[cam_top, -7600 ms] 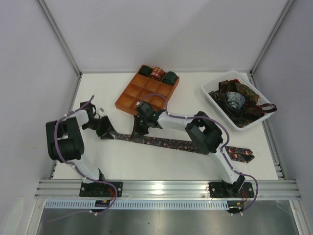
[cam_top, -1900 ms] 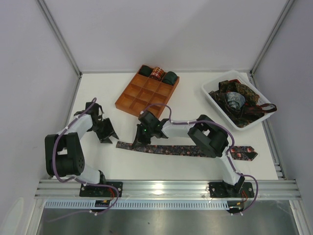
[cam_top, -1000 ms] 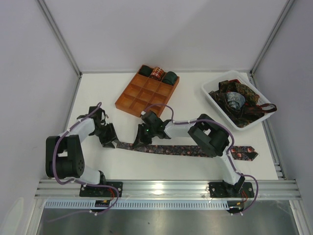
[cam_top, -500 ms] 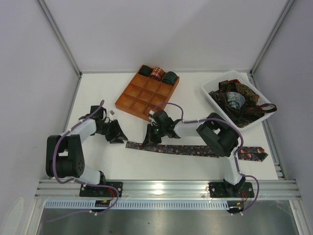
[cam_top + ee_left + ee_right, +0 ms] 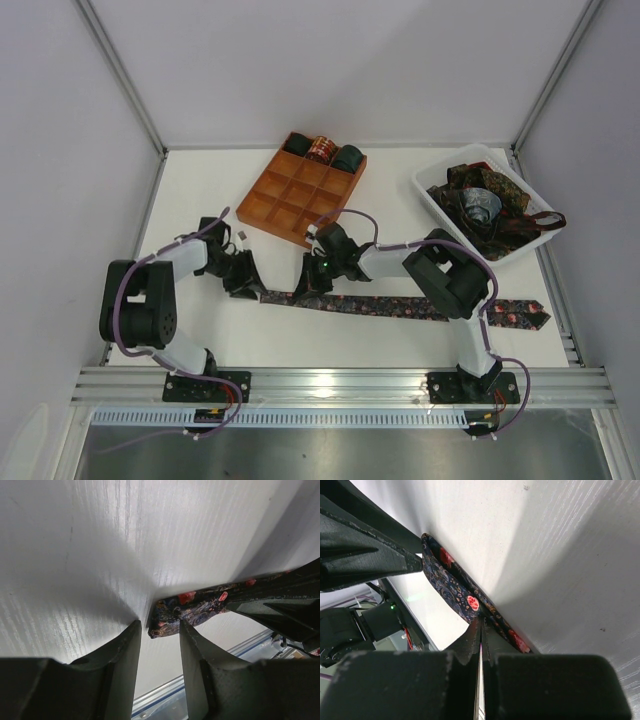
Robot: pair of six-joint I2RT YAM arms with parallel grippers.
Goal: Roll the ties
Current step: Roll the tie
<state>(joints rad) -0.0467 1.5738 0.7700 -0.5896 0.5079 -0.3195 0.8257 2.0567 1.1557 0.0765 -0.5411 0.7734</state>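
White table (image 5: 200, 190), faint grain visible in the wrist views, glare patches and soft shadows under both arms. Plain pale grey walls (image 5: 350, 70) on three sides, with aluminium posts (image 5: 120, 75) running up the back corners. An aluminium rail (image 5: 340, 380) crosses the near edge with both arm bases bolted to it, and a metal sheet (image 5: 330, 450) lies below that. One patterned tie (image 5: 390, 305), dark with red flowers, lies flat along the near half of the table; narrow end left, wide end far right. Left gripper (image 5: 158, 629) is low at the narrow end, fingers partly apart, bare table visible in the gap. The tie tip sits right between the fingertips; can't tell if either pad is touching it. Right gripper (image 5: 480, 622) is fully closed, only a hairline slit, tips down on the tie just right of the left gripper. Can't tell if any fabric is pinched. Orange gridded tray (image 5: 290, 200) sits behind the grippers at mid-table, with three rolled ties (image 5: 320, 150) in its back row: green, reddish, green. White bin (image 5: 450, 225) at back right holds a loose heap of ties (image 5: 490, 205), well apart from the flat one.
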